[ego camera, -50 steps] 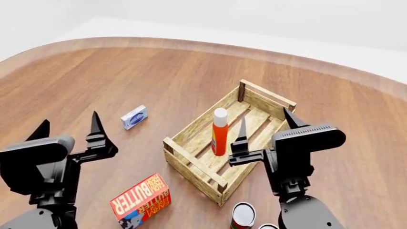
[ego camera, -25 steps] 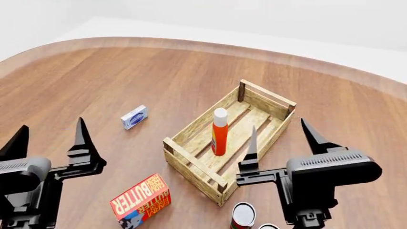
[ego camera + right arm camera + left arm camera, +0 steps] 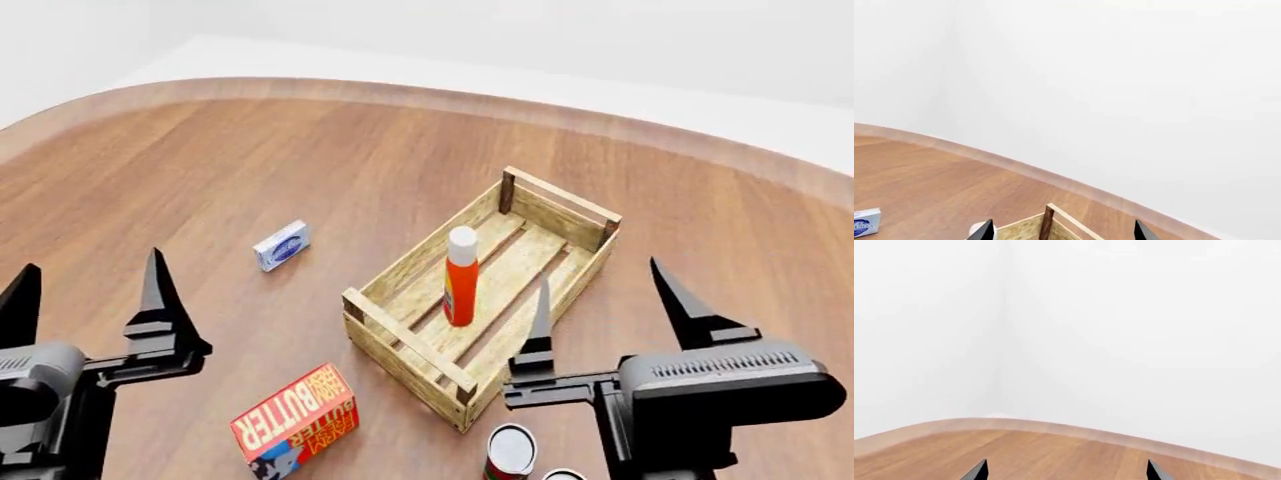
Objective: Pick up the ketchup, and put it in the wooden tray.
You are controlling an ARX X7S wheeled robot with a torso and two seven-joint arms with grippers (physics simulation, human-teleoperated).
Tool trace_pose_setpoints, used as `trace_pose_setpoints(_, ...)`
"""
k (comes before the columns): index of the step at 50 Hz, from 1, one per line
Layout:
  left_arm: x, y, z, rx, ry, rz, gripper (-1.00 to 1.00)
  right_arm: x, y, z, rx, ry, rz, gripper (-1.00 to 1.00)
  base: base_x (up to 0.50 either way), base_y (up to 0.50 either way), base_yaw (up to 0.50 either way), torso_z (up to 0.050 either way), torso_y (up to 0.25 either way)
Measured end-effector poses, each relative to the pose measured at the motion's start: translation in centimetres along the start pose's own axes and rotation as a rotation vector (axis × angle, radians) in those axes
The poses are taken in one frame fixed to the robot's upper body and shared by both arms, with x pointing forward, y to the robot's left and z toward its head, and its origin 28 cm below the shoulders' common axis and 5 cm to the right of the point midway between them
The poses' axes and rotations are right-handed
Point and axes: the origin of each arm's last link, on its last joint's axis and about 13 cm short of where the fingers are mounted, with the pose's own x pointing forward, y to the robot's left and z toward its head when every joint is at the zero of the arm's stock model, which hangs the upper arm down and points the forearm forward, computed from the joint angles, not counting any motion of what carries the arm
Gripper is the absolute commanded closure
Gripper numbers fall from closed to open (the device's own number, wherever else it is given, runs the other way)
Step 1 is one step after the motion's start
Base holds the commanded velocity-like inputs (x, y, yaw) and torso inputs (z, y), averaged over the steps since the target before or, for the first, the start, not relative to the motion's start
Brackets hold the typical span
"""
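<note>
- The ketchup (image 3: pixel 461 275) stood upright inside the wooden tray (image 3: pixel 400 340), its base on the slatted floor about midway along the crate and its white cap uppermost; nothing gripped it.
- The right gripper (image 3: pixel 607 305) was spread wide, its two dark fingers pointing up and apart with nothing between them. The bottle lay just beyond and to the inner side of its nearer finger, apart from it and not touching.
- The left gripper (image 3: pixel 87 295) was likewise spread and empty. The bottle sat well off to its inner side, across bare table (image 3: pixel 267 160) and the tray's near long wall.
- Of the two arms, the right was clearly the nearer to the bottle.
- The bottle's long axis ran vertical, roughly parallel to the right gripper's raised fingers, so a side-on pinch would be the natural grasp were one needed.
- As things lay, the ketchup was already in the tray, so I judged the task essentially complete, with no further grasp called for.
- The right wrist view showed only the finger tips, a tray corner post, a white-and-blue box, and a pale rounded shape that was probably the bottle cap.
- The butter box (image 3: pixel 296 418) and a red-labelled tin can (image 3: pixel 509 452) lay outside the tray, near its closest corner.
</note>
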Motion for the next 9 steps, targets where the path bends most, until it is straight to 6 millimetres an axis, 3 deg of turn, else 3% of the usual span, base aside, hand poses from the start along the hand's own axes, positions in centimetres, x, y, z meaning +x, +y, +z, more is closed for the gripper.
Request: trace_pose_setpoints(9, -0.05, 0.02, 0.02, 0.003, -0.003, -0.001, -1.00, 0.01, -0.01, 0.02, -0.001, -0.001, -0.003, -1.00, 0.00, 0.00, 0.00, 0.000, 0.000)
